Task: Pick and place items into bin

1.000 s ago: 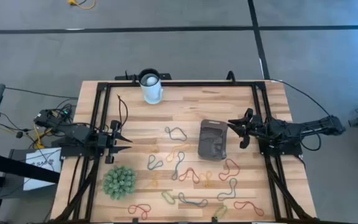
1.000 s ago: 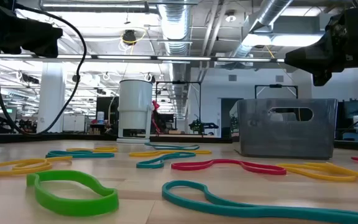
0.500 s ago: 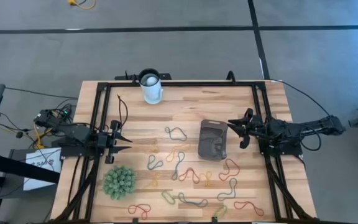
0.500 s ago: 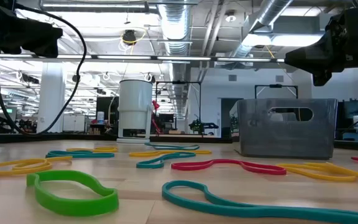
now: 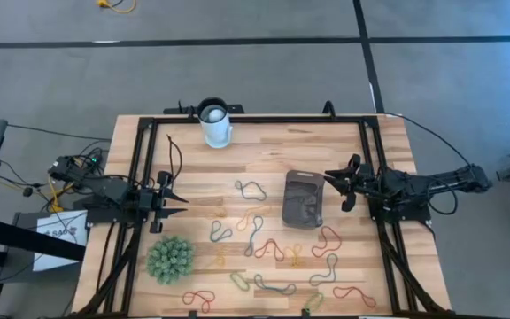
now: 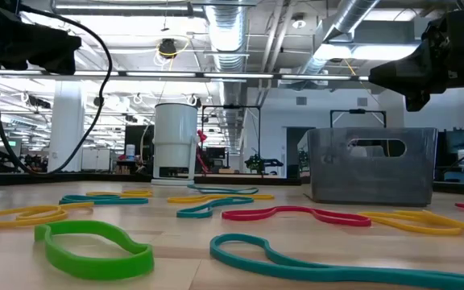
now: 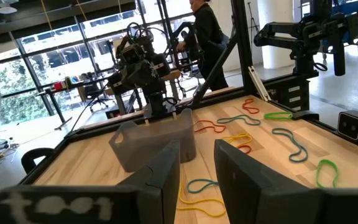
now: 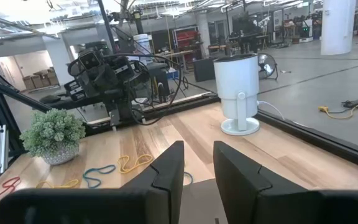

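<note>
Several thin coloured loops lie flat and scattered over the middle and near part of the wooden table; a green one and a red one show close in the low view. The grey-tinted clear bin stands upright on the table right of centre, also seen as the bin and the bin. My left gripper hovers open at the left edge, pointing toward the table's middle. My right gripper is open just right of the bin, above the table.
A white cylindrical cup stands near the far edge. A green potted plant sits near the left front corner. Black frame rails run along the table's left, right and far sides. A person stands in the room beyond.
</note>
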`<state>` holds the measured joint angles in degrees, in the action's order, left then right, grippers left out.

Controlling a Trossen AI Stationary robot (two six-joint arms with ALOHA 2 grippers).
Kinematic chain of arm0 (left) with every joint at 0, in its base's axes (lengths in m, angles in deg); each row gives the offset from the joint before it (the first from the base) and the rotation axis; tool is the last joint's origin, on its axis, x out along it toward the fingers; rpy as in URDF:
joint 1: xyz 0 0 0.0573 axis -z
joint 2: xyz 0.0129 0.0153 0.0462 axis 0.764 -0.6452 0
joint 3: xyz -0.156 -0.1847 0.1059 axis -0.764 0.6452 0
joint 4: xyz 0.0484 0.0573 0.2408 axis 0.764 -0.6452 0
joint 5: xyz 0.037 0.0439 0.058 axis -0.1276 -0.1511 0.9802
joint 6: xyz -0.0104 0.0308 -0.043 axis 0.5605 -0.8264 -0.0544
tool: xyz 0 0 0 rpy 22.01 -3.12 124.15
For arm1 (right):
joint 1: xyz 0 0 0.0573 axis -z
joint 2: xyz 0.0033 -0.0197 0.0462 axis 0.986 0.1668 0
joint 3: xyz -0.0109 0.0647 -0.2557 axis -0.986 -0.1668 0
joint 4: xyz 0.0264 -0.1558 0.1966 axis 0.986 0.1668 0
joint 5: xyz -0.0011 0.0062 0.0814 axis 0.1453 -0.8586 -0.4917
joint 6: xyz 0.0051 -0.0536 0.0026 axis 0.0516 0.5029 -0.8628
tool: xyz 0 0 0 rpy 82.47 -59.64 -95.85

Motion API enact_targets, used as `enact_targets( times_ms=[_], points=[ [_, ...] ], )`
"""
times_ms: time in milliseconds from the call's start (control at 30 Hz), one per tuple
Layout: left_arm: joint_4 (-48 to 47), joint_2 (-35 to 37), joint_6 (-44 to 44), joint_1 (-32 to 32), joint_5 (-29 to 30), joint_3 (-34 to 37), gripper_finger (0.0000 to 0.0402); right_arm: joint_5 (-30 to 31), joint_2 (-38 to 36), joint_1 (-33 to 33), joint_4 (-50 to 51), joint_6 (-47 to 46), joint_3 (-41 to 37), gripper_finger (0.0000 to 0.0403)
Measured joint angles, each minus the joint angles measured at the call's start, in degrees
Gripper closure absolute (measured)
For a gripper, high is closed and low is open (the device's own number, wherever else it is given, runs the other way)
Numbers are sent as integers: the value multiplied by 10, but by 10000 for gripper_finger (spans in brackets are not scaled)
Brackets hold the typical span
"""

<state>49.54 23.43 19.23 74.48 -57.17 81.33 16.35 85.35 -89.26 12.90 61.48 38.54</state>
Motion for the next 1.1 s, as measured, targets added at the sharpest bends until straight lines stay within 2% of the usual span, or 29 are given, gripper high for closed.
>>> enact_targets(
  times_ms=[733, 767, 867, 933, 1000, 1100],
  points=[
    [0, 0, 0, 0, 0, 0, 311, 0, 0, 0, 0, 0, 0, 321],
    [-1, 0, -10, 0, 9, 0, 311, 0, 0, 0, 0, 0, 0, 321],
    [6, -22, -161, -2, 127, 0, 311, 0, 0, 0, 0, 0, 0, 321],
    [9, -26, -231, -2, 189, 0, 311, 0, 0, 0, 0, 0, 0, 321],
    [8, -25, -266, -2, 235, 0, 311, 0, 0, 0, 0, 0, 0, 321],
    [8, -26, -278, -2, 263, 0, 311, 0, 0, 0, 0, 0, 0, 321]
  ],
)
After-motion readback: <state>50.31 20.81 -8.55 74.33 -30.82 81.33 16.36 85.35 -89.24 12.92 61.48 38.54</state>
